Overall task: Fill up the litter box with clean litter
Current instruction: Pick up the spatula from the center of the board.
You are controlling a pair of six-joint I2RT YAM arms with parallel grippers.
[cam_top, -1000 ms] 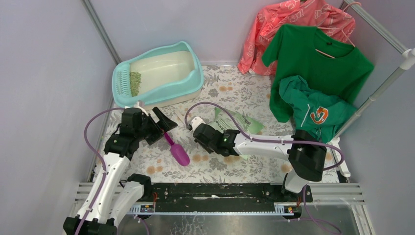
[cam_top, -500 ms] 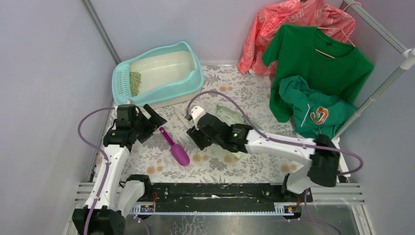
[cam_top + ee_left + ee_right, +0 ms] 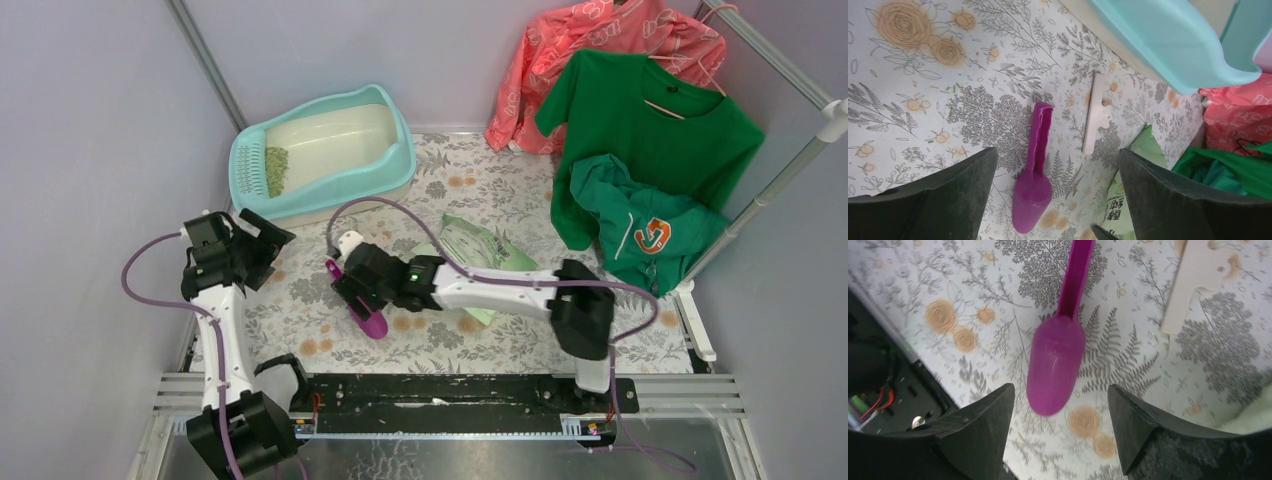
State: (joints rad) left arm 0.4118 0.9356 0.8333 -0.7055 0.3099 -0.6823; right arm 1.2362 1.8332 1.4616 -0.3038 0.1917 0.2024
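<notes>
Right end effector (image 3: 1059, 390), fingers spread and empty, hovers over the purple scoop (image 3: 1055, 365) at the centre of the counter (image 3: 470, 180), straddling its bowl (presumably to grip it for ladling). Left end effector (image 3: 1057, 152), likewise released, waits at 9 o'clock, clear of the work. Litter box (image 3: 405, 160) sits at 11 o'clock; a small patch of clean litter (image 3: 276, 170) lies beside its grate (image 3: 250, 165), the basin otherwise bare

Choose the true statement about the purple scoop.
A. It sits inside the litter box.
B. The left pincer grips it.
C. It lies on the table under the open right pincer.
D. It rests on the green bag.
C: the purple scoop lies flat on the table, and the right pincer is open above its bowl, not clamped on it.
</notes>
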